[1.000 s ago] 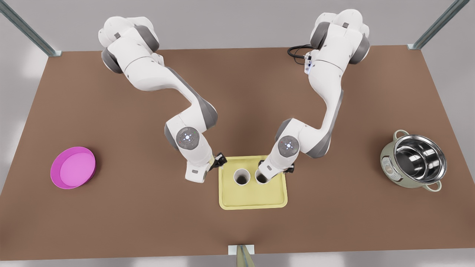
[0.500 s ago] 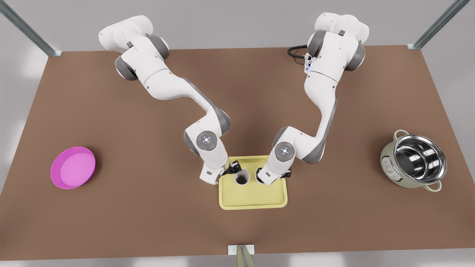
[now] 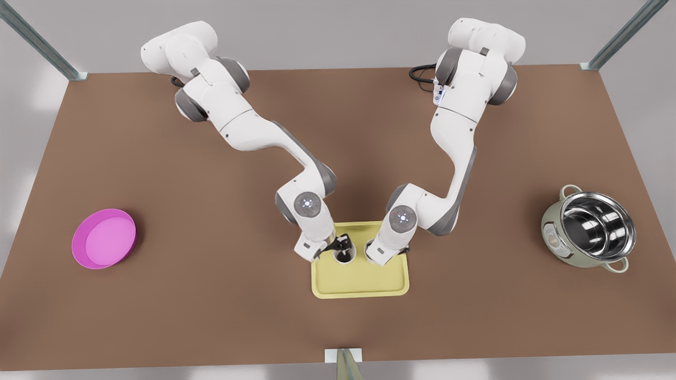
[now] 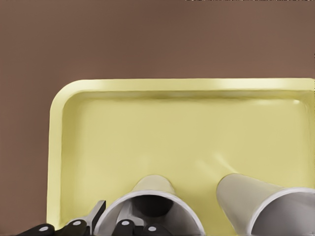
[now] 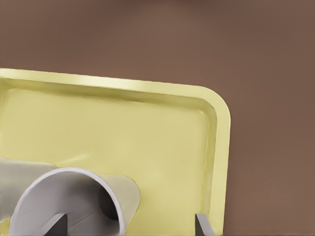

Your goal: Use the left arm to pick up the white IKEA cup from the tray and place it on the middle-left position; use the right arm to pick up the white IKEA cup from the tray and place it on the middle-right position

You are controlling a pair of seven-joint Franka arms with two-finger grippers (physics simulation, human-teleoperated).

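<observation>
The pale yellow tray [image 3: 364, 282] lies at the table's front centre with two white cups standing in its far half. My left gripper [image 3: 342, 247] is down at the front view's left cup [image 3: 344, 256]. In the left wrist view this gripper [image 4: 110, 219] is nearly closed, one finger outside the cup [image 4: 152, 189] and one inside, the wall between them. My right gripper [image 5: 129, 223] is open wide. One finger is inside the other cup [image 5: 78, 189] and one outside, above the tray floor [image 5: 147, 132]. In the front view the right hand covers that cup.
A round magenta dish [image 3: 104, 245] sits on the front view's far left, a steel pot [image 3: 591, 229] on its far right. Bare brown tabletop [image 3: 222, 274] stretches on both sides of the tray. A black cable [image 3: 422, 71] lies by the right arm's base.
My left arm has swung toward the front view's right, from beside the tray's corner onto the left cup. The right hand has shifted slightly and stays at its cup.
</observation>
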